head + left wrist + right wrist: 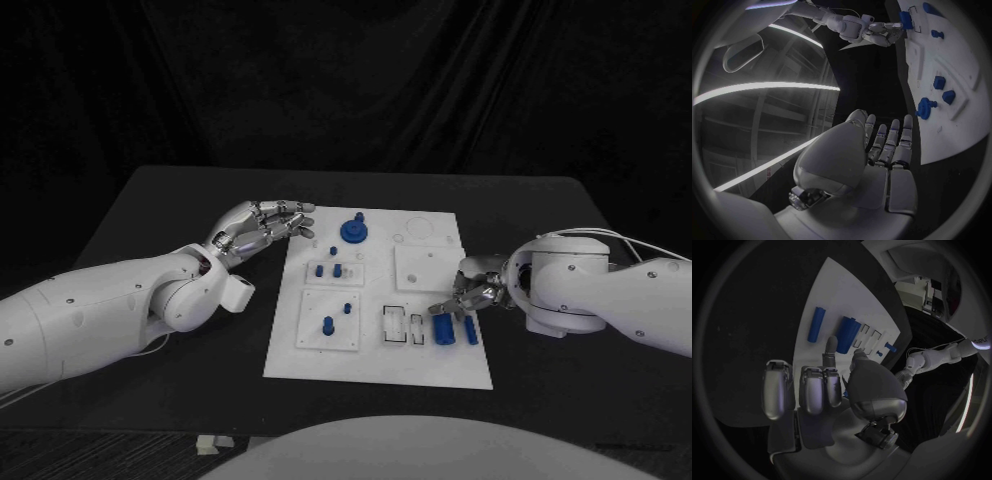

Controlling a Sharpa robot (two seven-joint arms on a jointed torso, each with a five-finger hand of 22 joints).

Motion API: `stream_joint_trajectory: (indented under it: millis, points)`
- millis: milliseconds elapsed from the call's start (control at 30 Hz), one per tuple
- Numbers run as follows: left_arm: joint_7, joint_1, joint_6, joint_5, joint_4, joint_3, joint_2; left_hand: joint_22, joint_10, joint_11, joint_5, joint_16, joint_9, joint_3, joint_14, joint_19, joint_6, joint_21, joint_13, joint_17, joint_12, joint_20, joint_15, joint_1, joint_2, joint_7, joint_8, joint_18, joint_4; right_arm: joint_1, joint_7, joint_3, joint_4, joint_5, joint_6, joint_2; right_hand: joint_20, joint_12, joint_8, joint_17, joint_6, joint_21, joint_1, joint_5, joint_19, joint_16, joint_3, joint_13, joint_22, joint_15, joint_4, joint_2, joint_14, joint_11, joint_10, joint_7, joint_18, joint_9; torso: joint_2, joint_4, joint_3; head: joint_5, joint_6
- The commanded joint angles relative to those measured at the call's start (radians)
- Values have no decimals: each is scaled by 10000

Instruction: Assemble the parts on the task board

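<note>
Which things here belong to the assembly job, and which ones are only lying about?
Belong to the job:
- task board
- blue round part at the board's far end
- blue long parts near the right hand
- small blue parts in the middle
- left hand, at the board's far left corner

Lying about:
- small pale scraps at the table's near edge

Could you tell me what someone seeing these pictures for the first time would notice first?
Most likely the white task board in the middle of the black table, dotted with small blue parts, such as the round blue part near its far edge. Next, the two silver hands flanking it: the left hand at the board's far left corner, the right hand at its right edge beside two blue cylinders.
</note>
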Motion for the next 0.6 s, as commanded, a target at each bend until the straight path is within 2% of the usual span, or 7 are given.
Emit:
stream_joint_trajectory:
  millis: [33,200,433,467,533,600]
  points:
    - [61,-29,126,58,4,10,30,-13,-9,-1,17,-51,-12,66,-36,-43,30,16,13,-11,-35,2,9,50,17,67,-19,-98,19,-42,-220,4,-81,7,97,91,-52,53,-98,2613,-9,-56,94,-36,423,46,-57,2632,2188,-3,-25,49,1051,72,1057,55,-127,-29,3,-4,10,-14,-2]
    - [37,-50,140,58,-10,11,42,-14,-14,9,12,-53,-14,77,-38,-46,25,15,12,-11,-47,4,15,44,12,76,-22,-101,19,-75,-254,4,-236,7,221,250,-40,53,-277,2519,-41,-111,198,-27,396,3,-85,2632,2168,9,-85,35,1032,99,1057,88,-113,-78,11,-11,15,-6,-2]
    - [13,-64,156,58,-17,11,47,-14,-14,9,12,-53,-14,77,-38,-46,25,15,12,-11,-47,4,15,44,12,76,-22,-101,19,-180,-518,4,-487,7,937,517,28,53,-671,2239,-227,-306,319,-4,306,-130,-192,2632,2099,103,-175,-57,973,155,1057,172,-67,-163,15,1,1,-21,-2]
    - [11,-65,159,58,-17,11,48,-14,-14,9,12,-53,-14,77,-38,-46,25,15,12,-11,-47,4,15,44,12,76,-22,-101,19,-198,-542,4,-509,7,1007,542,40,53,-712,2212,-245,-310,339,35,304,-143,-196,2632,2098,115,-187,-57,968,164,1057,181,-67,-168,15,-4,3,-9,-2]
    - [8,-67,163,58,-17,11,49,-14,-14,9,12,-53,-14,77,-38,-46,25,15,12,-11,-47,4,15,44,12,76,-22,-101,19,-242,-579,5,-555,7,1146,596,81,53,-834,2165,-265,-359,512,506,284,-167,-162,2632,2081,157,-300,-59,958,181,1057,200,-56,-172,13,-9,5,-5,-2]
    - [6,-69,169,58,-15,11,48,-14,-14,9,12,-53,-14,77,-38,-46,25,15,12,-11,-47,4,15,44,12,76,-22,-101,19,-269,-594,5,-584,7,1226,632,108,53,-914,2094,-280,-396,630,548,270,-203,-57,2632,2070,181,-363,-69,944,186,1057,209,-47,-166,10,-5,5,-3,-2]
